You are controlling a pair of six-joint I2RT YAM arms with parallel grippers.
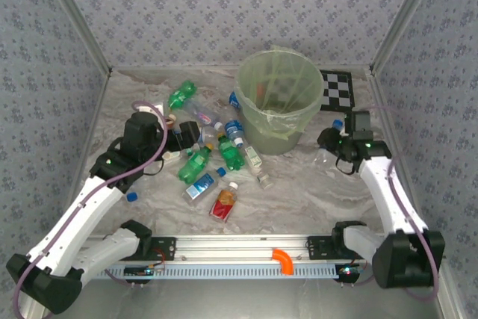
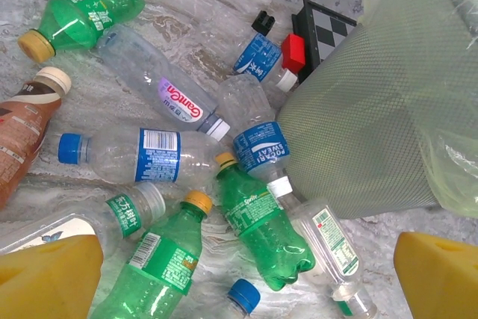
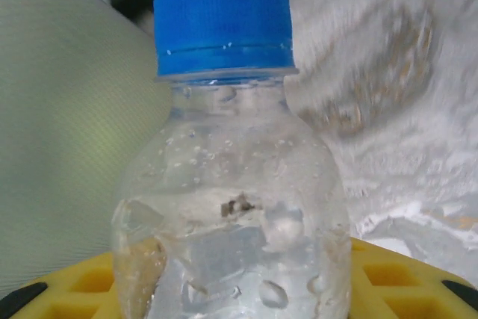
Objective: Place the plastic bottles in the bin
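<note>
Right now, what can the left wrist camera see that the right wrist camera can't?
Left wrist camera, not right wrist: a green bottle, a brown bottle and more lying around, plus the checkerboard card. Right wrist camera, not left wrist: one blue-capped clear bottle, very close up. Both: the pale green bin and the marbled table.

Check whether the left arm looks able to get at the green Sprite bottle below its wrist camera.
Probably yes. The left fingers stand wide open well above the Sprite bottle, with nothing over it. A white-capped clear bottle and another green bottle crowd it and might get caught too.
</note>
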